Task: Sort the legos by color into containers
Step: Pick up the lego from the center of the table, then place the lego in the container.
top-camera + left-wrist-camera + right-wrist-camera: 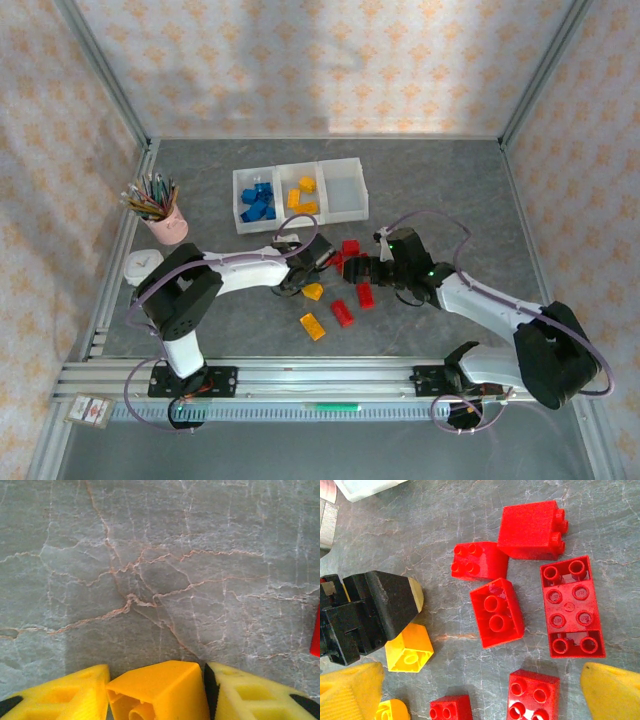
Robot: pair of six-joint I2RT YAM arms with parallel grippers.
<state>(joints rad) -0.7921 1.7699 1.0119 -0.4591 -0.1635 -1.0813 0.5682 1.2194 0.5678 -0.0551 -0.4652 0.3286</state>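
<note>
My left gripper (156,695) is closing on a yellow brick (157,690) low over the table; it sits at centre (303,279) in the top view. My right gripper (480,700) stands open above several red bricks: a long one (572,607), an overturned one (497,612), a square one (532,697). From above, the right gripper (362,270) hovers among red bricks (350,247). Another yellow brick (313,326) lies nearer the front. The row of white bins (345,163) holds blue bricks (257,203) on the left and yellow ones (302,194) in the middle.
A pink cup of pencils (167,222) stands at the left, near the metal frame (128,240). The two grippers are close together at mid-table. A red brick's edge (316,632) shows at the right of the left wrist view. A bin corner (367,487) lies beyond the red bricks.
</note>
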